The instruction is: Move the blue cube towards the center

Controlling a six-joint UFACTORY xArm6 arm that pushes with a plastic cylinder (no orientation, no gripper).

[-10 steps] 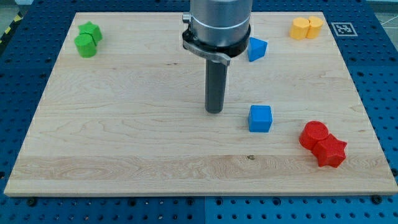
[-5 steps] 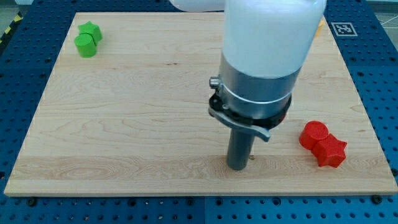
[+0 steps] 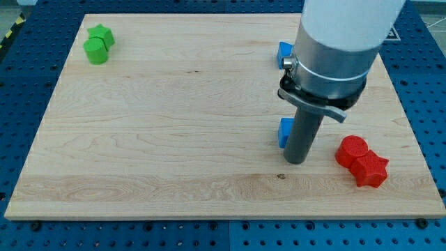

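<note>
The blue cube [image 3: 283, 132] lies right of the board's middle; only its left sliver shows, the rest is hidden behind my rod. My tip [image 3: 297, 160] rests on the board just below that cube, seemingly against its lower side. A second blue block [image 3: 283, 54] sits near the view's top, mostly hidden by the arm.
A green cylinder and green star [image 3: 97, 43] sit together at the top left. A red cylinder [image 3: 350, 149] and red star [image 3: 371, 169] sit together at the lower right, close to my tip. The yellow blocks at top right are hidden by the arm. The wooden board [image 3: 167, 111] ends in blue pegboard.
My tip has swung from left of the cube, down past its lower side, then right and up to that side. The cube has barely moved.
</note>
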